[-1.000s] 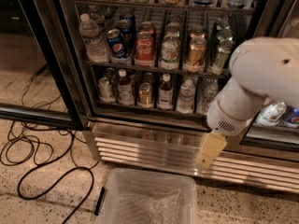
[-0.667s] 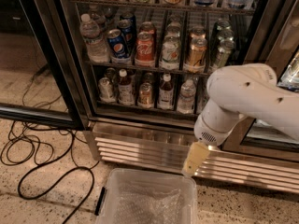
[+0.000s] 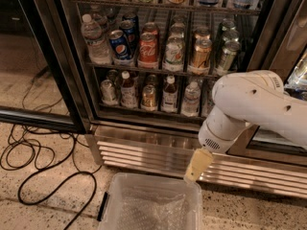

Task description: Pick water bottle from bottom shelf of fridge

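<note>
The water bottle (image 3: pixel 191 98) stands upright on the bottom shelf (image 3: pixel 144 113) of the fridge (image 3: pixel 67 80), toward the right of the row, just right of a dark-liquid bottle (image 3: pixel 169 94) and close to the left edge of the white arm (image 3: pixel 254 104), which hides what stands further right. The gripper (image 3: pixel 197 165) hangs low and nearer than the shelf, in front of the ribbed steel base grille (image 3: pixel 144 152) and just above the far right rim of a clear plastic bin (image 3: pixel 153 177) on the floor. It points down and slightly left. The bottle is well apart from it, higher and farther back, almost straight above it in the view. I cannot tell whether the gripper is open or closed.
</note>
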